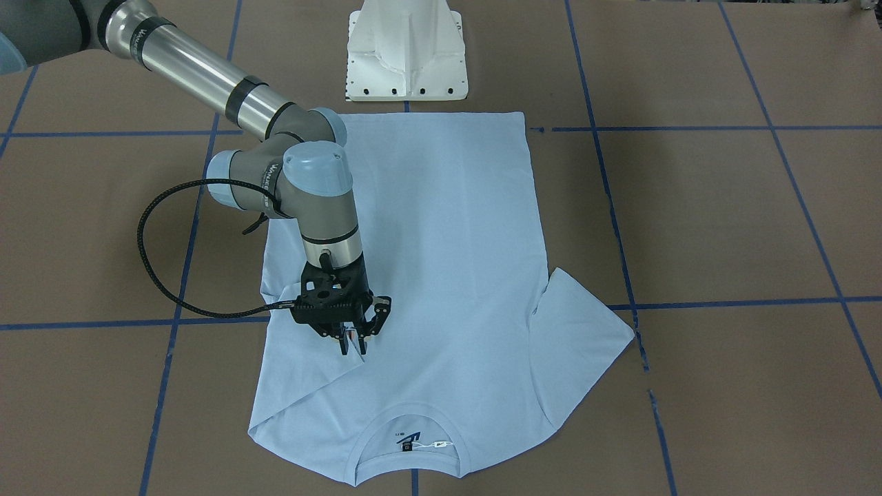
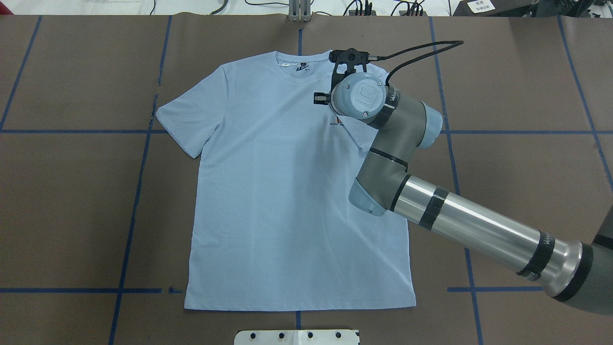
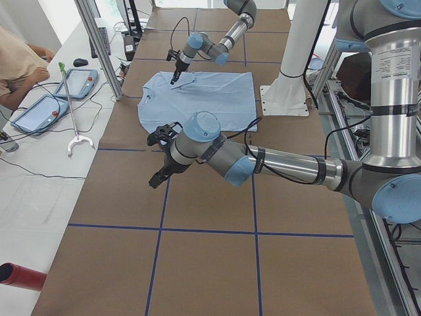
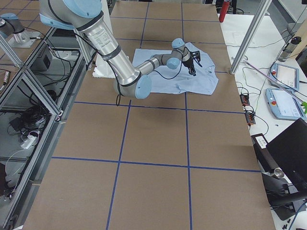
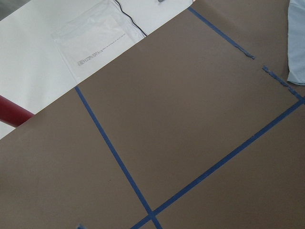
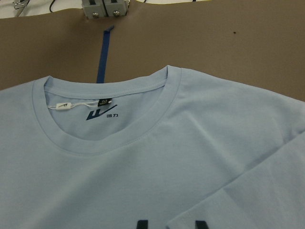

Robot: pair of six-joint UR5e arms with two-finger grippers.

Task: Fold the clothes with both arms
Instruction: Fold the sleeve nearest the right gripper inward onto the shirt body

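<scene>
1. The light blue short-sleeved T-shirt [image 2: 287,191] lies front up in the middle of the brown paper-covered counter [image 2: 72,191]. Its hem is toward the robot's white pedestal base [image 1: 406,52] and its round ribbed collar [image 6: 119,143] is toward the far edge.
2. The body of the shirt is flat. The left sleeve [image 2: 189,115] is spread out on the counter, while the right sleeve [image 1: 296,372] is turned inward and lies over the chest.
3. The silver-and-grey right arm [image 2: 479,230] reaches across the shirt's right side with its wrist pointing down at a slant. In the overhead view the wrist hides all but a scrap of the small dark-and-orange chest print [image 2: 337,122].
4. The black two-finger right tool [image 1: 353,348] is down at the cloth, on the edge of the turned-in sleeve.
5. In the right wrist view the two dark fingertips [image 6: 141,224] show a clear gap between them, so the jaws stand partly apart. The sleeve's folded edge runs into that gap, and the cloth there looks flat rather than pinched.
6. Inside the collar sit a small dark label [image 6: 103,101] and a white hang tag [image 6: 62,106].
7. The left arm [image 3: 283,164] stretches high over bare counter off the shirt's left side, with the left tool [image 3: 156,176] clear of the cloth. Only the side view shows the left tool, so I cannot tell how its jaws stand.
8. The left wrist view shows brown counter crossed by blue tape lines [image 5: 114,162].
</scene>
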